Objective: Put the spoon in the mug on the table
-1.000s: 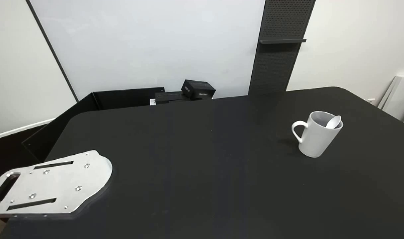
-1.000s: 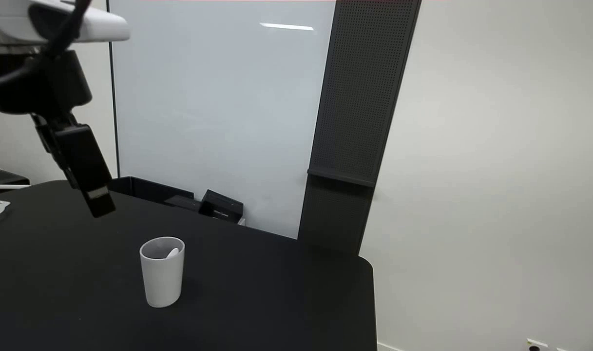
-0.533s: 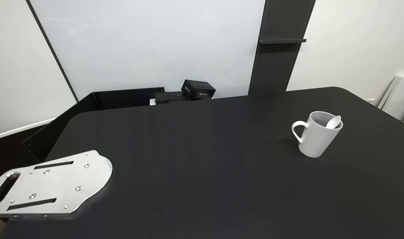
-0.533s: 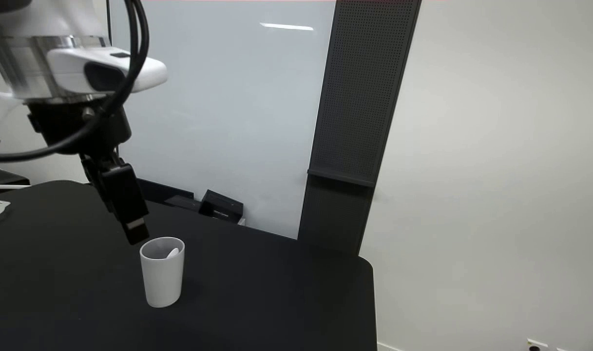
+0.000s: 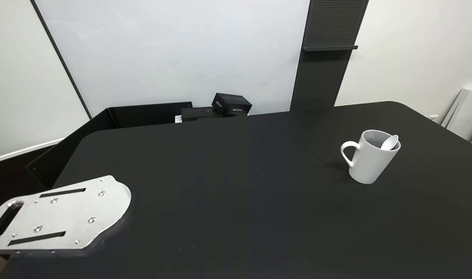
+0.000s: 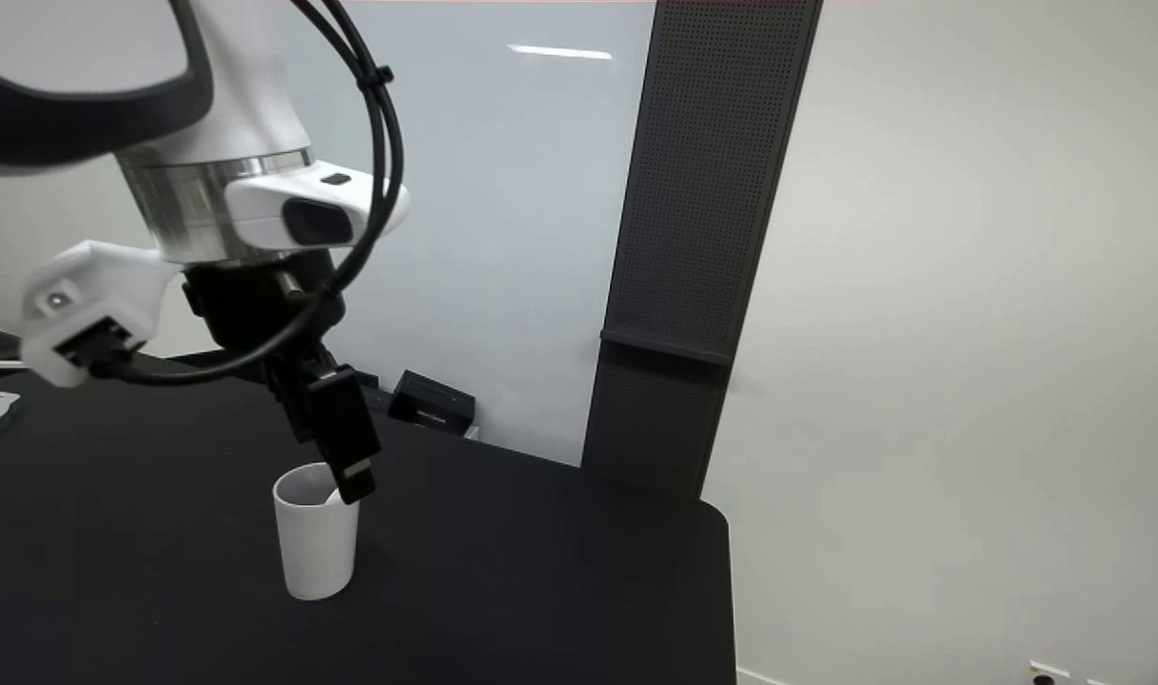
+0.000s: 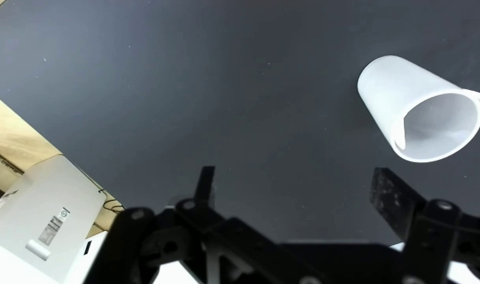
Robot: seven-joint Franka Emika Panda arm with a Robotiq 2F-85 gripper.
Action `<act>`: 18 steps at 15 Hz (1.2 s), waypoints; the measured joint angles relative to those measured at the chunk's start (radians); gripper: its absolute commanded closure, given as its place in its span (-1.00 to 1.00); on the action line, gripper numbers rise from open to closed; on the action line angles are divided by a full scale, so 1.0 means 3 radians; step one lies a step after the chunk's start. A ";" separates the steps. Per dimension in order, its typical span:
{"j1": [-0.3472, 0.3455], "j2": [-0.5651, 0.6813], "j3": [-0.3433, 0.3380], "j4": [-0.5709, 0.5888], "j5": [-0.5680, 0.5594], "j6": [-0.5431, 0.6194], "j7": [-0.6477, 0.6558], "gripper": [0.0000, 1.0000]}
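Observation:
The white mug (image 5: 369, 166) stands upright on the black table (image 5: 220, 201), with its handle to the left in an exterior view. The white spoon (image 5: 389, 142) is inside the mug, leaning on the rim, its oval bowl end sticking up. The mug (image 6: 317, 552) and a bit of the spoon (image 6: 333, 498) also show in an exterior view, where my gripper (image 6: 357, 483) overlaps the mug's rim. In the wrist view, my gripper (image 7: 293, 177) is open and empty, fingers wide apart. The mug (image 7: 401, 86) and spoon (image 7: 400, 136) lie beyond the right finger, apart from it.
A white perforated metal plate (image 5: 73, 217) lies at the table's left edge. Black boxes (image 5: 232, 104) sit behind the far edge, near a white board and a dark perforated panel (image 5: 325, 69). A grey box-shaped unit (image 7: 54, 213) stands beyond the table edge in the wrist view.
My gripper has moved right and down in an exterior view, from left of the mug to in front of or over its rim. The mug and spoon have not moved.

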 measured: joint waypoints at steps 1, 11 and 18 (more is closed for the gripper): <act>-0.0006 0.0102 -0.0011 0.0080 0.0000 0.0010 0.0005 -1.00; 0.0402 0.0782 -0.0251 0.0776 0.0389 -0.0169 -0.0205 -1.00; 0.0428 0.0819 -0.0273 0.0814 0.0408 -0.0186 -0.0222 -1.00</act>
